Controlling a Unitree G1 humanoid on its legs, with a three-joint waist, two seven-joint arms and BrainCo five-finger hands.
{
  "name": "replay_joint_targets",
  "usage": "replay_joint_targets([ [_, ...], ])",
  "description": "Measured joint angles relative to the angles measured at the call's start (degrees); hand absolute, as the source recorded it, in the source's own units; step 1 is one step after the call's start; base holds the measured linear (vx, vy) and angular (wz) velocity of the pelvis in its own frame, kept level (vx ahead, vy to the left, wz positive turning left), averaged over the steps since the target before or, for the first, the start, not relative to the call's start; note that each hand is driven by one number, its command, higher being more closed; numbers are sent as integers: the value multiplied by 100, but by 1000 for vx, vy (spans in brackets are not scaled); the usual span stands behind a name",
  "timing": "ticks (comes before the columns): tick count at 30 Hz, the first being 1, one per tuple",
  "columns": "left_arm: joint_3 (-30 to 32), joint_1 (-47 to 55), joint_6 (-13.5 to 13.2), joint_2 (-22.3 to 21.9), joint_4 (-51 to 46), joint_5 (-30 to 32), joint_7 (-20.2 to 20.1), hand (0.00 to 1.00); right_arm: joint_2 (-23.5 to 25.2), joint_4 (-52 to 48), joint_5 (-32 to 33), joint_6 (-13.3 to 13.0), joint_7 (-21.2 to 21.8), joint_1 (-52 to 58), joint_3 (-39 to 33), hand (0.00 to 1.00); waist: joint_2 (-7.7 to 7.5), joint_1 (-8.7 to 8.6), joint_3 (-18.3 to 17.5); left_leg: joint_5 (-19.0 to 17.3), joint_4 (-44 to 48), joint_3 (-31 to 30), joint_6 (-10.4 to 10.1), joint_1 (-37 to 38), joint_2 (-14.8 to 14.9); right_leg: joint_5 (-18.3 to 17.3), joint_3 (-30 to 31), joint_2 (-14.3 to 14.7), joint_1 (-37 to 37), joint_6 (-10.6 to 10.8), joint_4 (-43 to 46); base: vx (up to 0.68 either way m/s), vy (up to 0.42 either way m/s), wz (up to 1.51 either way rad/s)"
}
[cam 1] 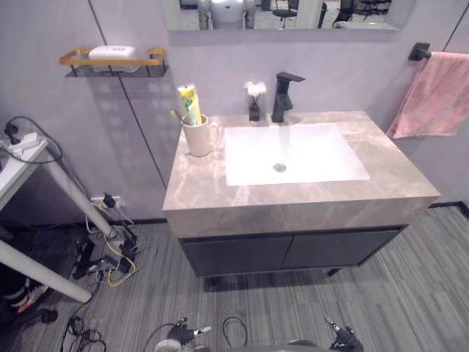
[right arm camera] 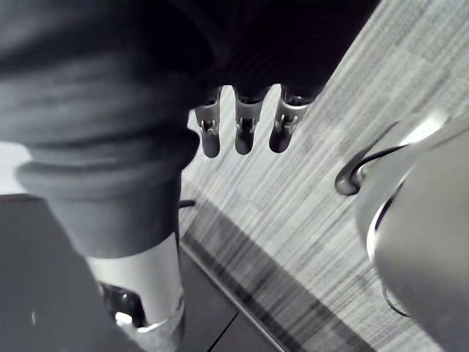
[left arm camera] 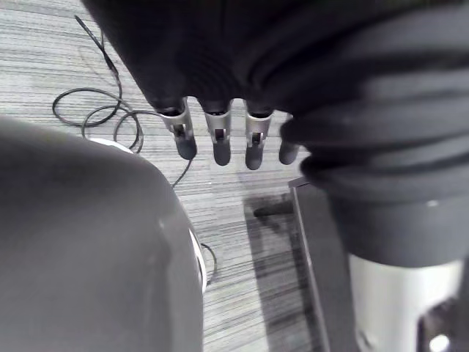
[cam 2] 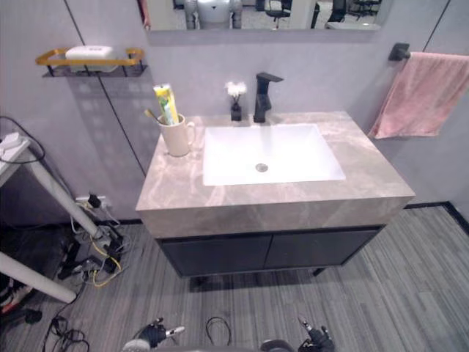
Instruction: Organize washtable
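Note:
The washtable has a marbled brown top (cam 1: 198,189) with a white sink (cam 1: 315,158) set into it. A cream mug (cam 1: 199,136) holding a yellow-green toothpaste tube (cam 1: 190,103) and a toothbrush stands at its back left corner. Behind the basin stand a black faucet (cam 1: 284,95) and a small dark bottle with a white tuft (cam 1: 254,101). My left hand (left arm camera: 220,141) hangs over the floor, fingers straight and holding nothing. My right hand (right arm camera: 245,126) hangs the same way beside the dark cabinet front.
A white soap bar (cam 1: 111,53) lies on a yellow-railed wall shelf (cam 1: 73,57). A pink towel (cam 1: 438,95) hangs from a black bar at the right. A white-legged table (cam 1: 44,172) with a power strip and floor cables (cam 1: 110,257) stands left.

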Motion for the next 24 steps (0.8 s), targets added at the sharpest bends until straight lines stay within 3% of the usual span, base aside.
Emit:
replay_joint_targets([
  [3,-56,93,39,139,28,74,-44,0,-67,104,-1,13,79,47,169,0,-35,3,-12,23,-1342,163,35,552,-32,58,-157,45,-49,-28,18,-71,-4,24],
  [5,-427,7,44,179,43,111,-36,0,-130,147,-4,24,131,39,314,0,1,-27,-45,59,-1946,148,94,654,-46,166,-214,96,-229,-11,11,-127,35,4],
  [7,-829,-246,-7,218,36,105,9,0,-123,205,3,32,125,54,428,0,-134,-29,10,242,-2189,95,323,655,-158,308,-237,11,-303,-18,-2,-192,-2,13],
  [13,-1277,-430,-163,185,13,63,300,0,-126,235,-19,36,95,203,768,0,-397,-16,130,426,-2265,103,400,704,-365,501,-96,-135,-310,104,-20,-196,-25,-4],
  [15,-1314,-366,-164,161,99,67,314,0,-109,219,-49,38,100,223,773,0,-479,-11,265,446,-2229,88,417,724,-426,459,-37,-199,-333,326,119,-188,-54,3],
  [16,-1253,-307,-165,132,118,61,291,0,-95,173,-63,37,111,246,766,0,-448,-24,350,410,-2200,12,454,730,-356,486,83,-202,-423,607,441,-131,-53,18],
  [17,-1256,-320,-165,134,118,63,288,0,-93,166,-57,33,114,253,755,0,-437,-34,376,409,-2190,-24,464,732,-337,545,170,-177,-443,679,529,-100,-44,36],
  [18,-1224,-327,-152,115,143,113,240,0,-164,123,-28,27,132,271,742,0,-254,-23,441,460,-2103,-110,546,693,-142,808,577,35,-469,947,648,-70,-21,42],
  [19,-981,-309,-153,77,148,155,167,0,-207,46,-5,29,135,284,756,0,-177,0,480,538,-2003,-94,509,670,61,638,949,154,-624,730,1443,-94,-36,51],
  [20,-876,-295,-142,88,136,175,139,0,-199,-55,-4,34,136,355,769,0,-194,-4,478,557,-1977,-167,482,668,86,397,972,138,-774,550,2274,-54,-47,65],
  [21,-694,-243,-119,93,52,171,101,0,-159,-160,-6,28,147,434,787,0,-260,25,449,579,-1940,-310,449,663,94,169,1147,71,-863,482,3491,21,-79,60],
  [22,-486,-144,-132,57,-111,166,85,0,-97,-317,-2,24,170,458,828,0,-317,100,401,607,-1932,-355,402,616,78,195,1421,1,-825,467,3986,67,-119,40],
  [23,-364,-128,-131,33,-145,167,80,0,-94,-346,-1,7,199,492,886,0,-354,158,359,634,-1945,-354,363,560,33,270,1560,-66,-774,460,3911,71,-128,-9],
  [24,-165,-134,-122,-27,-136,170,78,0,-121,-403,-4,10,250,421,895,0,-330,235,217,712,-2015,-352,309,377,58,150,1568,65,-778,597,3477,78,-101,-45],
])
